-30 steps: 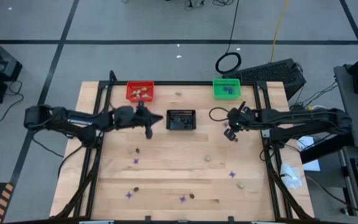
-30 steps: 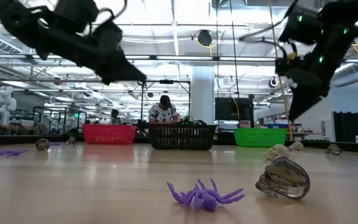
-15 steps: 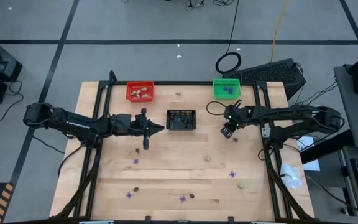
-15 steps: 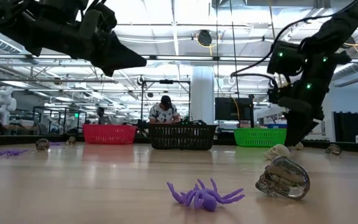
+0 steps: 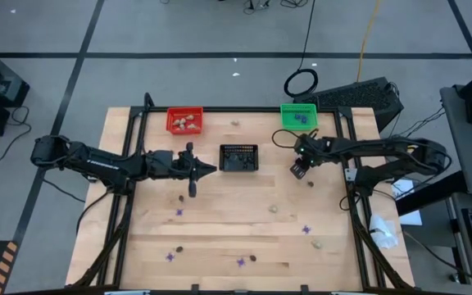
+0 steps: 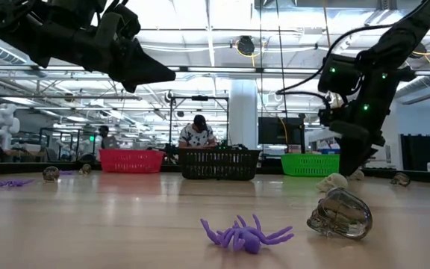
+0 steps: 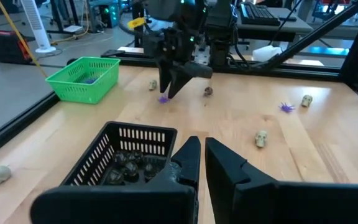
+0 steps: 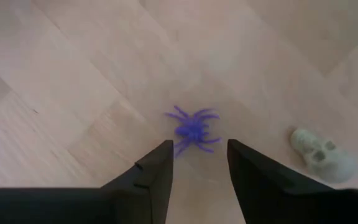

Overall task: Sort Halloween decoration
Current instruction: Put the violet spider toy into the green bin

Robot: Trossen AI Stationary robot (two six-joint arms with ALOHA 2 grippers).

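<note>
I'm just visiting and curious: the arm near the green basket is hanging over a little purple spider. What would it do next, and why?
Probably lower a little further and close. The right gripper is open, and its fingers frame the purple spider, which lies free on the table just ahead of the tips. A pale skull sits off to one side, clear of the fingers, so a straight descent should take the spider alone.

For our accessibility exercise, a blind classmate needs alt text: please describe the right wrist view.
The right gripper, open, hangs just above a purple spider lying on the wooden table, its two dark fingers pointing at it. A pale skull lies apart from the spider on the same surface.
</note>
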